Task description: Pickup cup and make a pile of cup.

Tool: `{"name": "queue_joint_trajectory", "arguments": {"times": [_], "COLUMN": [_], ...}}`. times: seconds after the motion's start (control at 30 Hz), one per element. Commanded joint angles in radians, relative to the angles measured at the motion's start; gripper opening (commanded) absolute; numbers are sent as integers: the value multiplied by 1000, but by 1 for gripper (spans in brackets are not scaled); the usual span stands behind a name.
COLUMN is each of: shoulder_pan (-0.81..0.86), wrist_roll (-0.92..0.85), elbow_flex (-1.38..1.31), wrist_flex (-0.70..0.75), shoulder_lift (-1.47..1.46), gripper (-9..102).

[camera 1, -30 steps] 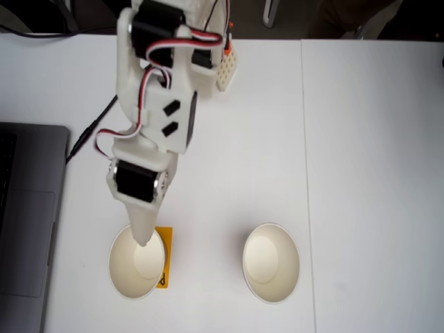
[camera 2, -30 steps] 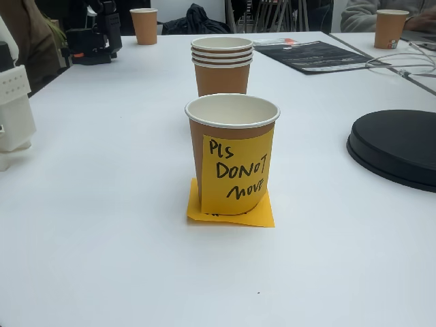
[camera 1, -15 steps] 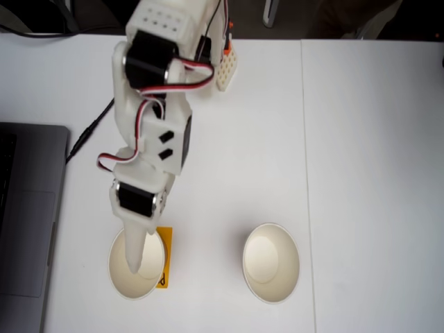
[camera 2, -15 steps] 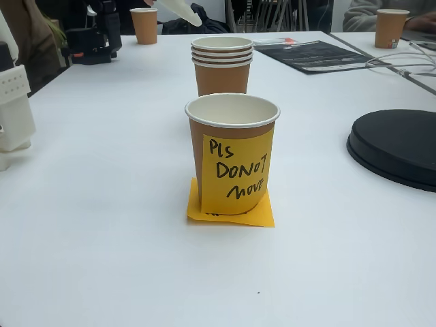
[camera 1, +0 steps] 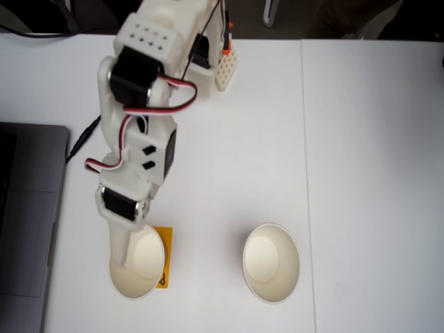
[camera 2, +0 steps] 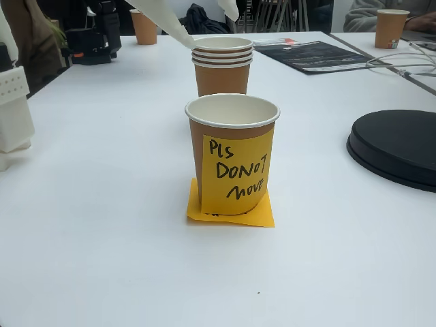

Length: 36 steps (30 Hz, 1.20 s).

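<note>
White table (camera 1: 361, 173) under your arm carries a laptop (camera 1: 28, 222) at the overhead frame's left. Your gripper (camera 1: 125, 260) hovers above the left cup's (camera 1: 139, 267) rim, jaws spread; the other paper cup (camera 1: 270, 262) stands well right; an orange sticky note (camera 1: 164, 239) lies beneath.

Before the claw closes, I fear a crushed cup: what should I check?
1. Claw open: ok, fingers apart.
2. Claw over the labelled cup: ok, still above its rim.
3. Rim between the fingers: not yet.
4. Stack of cups upright: ok.
5. Free to lift: not ok, the sticky note reads "PLS DO NOT MOVE".
</note>
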Motion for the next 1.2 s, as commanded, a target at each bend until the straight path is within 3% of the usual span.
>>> {"name": "queue_joint_trajectory", "arguments": {"times": [0.0,0.23,0.53,1.17], "shoulder_pan": [8,8,-2,-5], "wrist_roll": [-9,-9,-8,-9], "elbow_flex": [9,46,31,29], "wrist_flex": [6,12,140,137], "shoulder_lift": [26,28,18,-78], "gripper": [21,21,21,21]}}
